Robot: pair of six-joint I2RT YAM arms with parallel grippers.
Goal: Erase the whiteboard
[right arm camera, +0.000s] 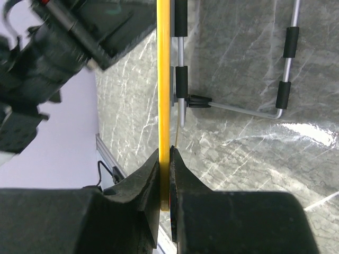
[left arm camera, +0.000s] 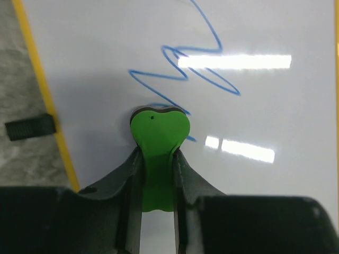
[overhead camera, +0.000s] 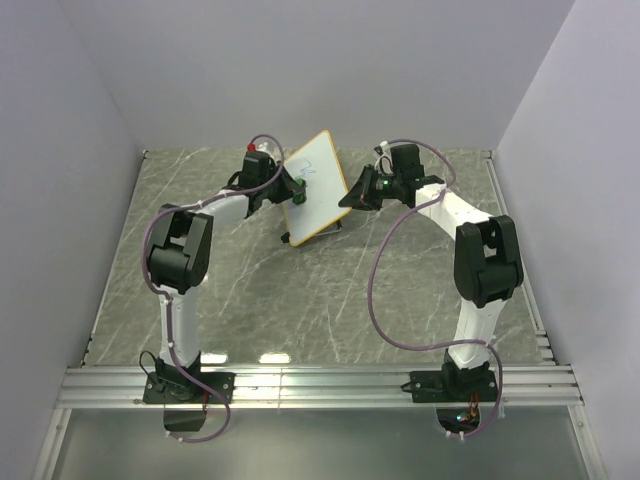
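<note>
Blue scribble [left arm camera: 175, 79] on white whiteboard [left arm camera: 275, 201]; green eraser [left arm camera: 159, 132]

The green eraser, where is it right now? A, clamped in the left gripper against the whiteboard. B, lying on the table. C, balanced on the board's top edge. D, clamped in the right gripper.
A: the left gripper clamps the green eraser, its head against the whiteboard near the blue scribble.

This is a robot lab: left arm [overhead camera: 180, 250] and right arm [overhead camera: 487, 260] sit bolted to a metal rail [overhead camera: 320, 385] (plain walls [overhead camera: 330, 70] all around).
</note>
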